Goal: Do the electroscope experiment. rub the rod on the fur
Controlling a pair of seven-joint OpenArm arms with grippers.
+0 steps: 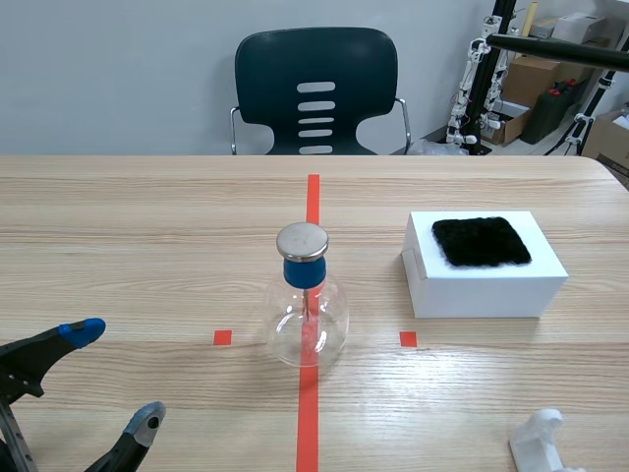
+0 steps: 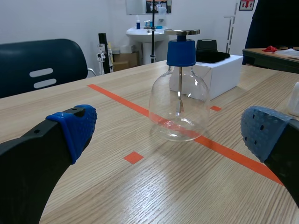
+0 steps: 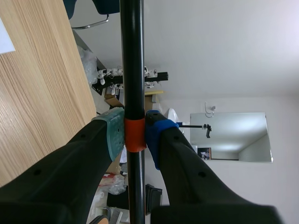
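Two pincers logged, one loaded, one idle.

Scene view: the glass electroscope flask [image 1: 307, 313], with blue stopper and metal disc, stands on the red centre line of the tabletop [image 1: 147, 226]. To its right sits a white box [image 1: 484, 283] with the black fur pad [image 1: 482, 242] lying flat on its lid. The rod [image 1: 562, 51] shows as a dark bar crossing the upper right corner, well above the box and not touching the fur. The left pincer [image 1: 116, 377] rests low at the near left, fingers spread, holding nothing. A white holder-like piece [image 1: 541, 442] lies at the near right.

Left wrist view: the fingers stand wide apart with the flask ahead of them, untouched.

Right wrist view: the right pincer [image 3: 135, 133] is clamped on the rod at its orange band, and the rod runs straight on past the pads.

Judgement: the rod is picked up but rubbing is not yet begun. The next move calls for lowering the rod's free length onto the fur and stroking it back and forth without shifting the box.
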